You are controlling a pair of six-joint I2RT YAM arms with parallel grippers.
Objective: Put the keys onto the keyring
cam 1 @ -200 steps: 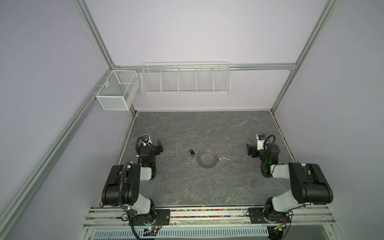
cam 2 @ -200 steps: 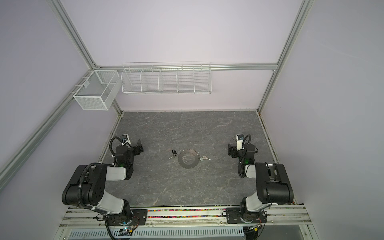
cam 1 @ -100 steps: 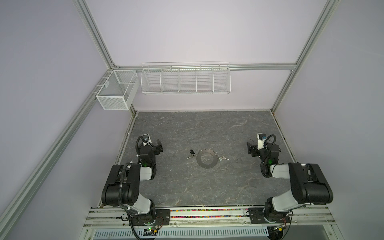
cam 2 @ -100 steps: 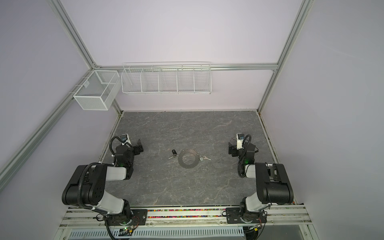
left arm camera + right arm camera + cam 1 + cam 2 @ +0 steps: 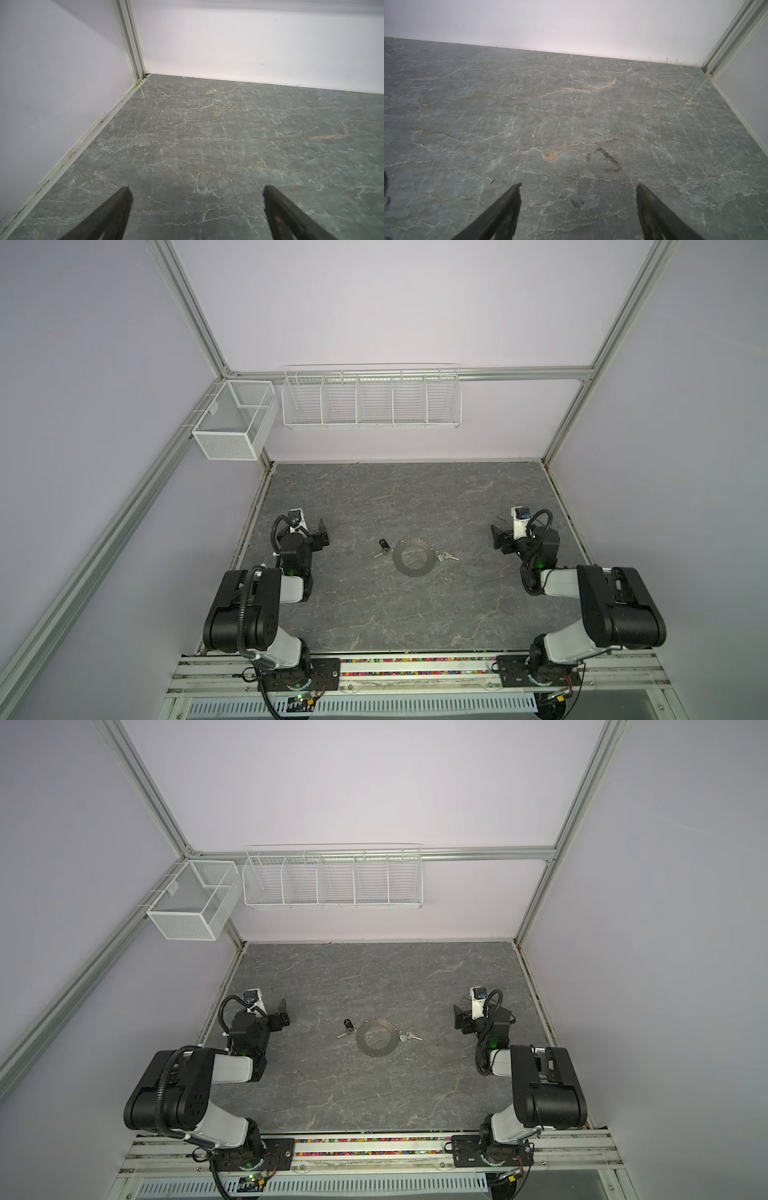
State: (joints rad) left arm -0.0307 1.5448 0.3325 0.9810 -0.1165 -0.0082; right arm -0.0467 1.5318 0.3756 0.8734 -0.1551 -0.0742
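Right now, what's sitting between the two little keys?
The flat grey keyring lies between the black-tagged key and the white-tagged key, seen in both top views.

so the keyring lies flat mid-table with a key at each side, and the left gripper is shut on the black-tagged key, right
Not quite: the left gripper is open and empty, as the left wrist view shows. The keyring does lie flat mid-table, the black-tagged key and the white-tagged key at its sides.
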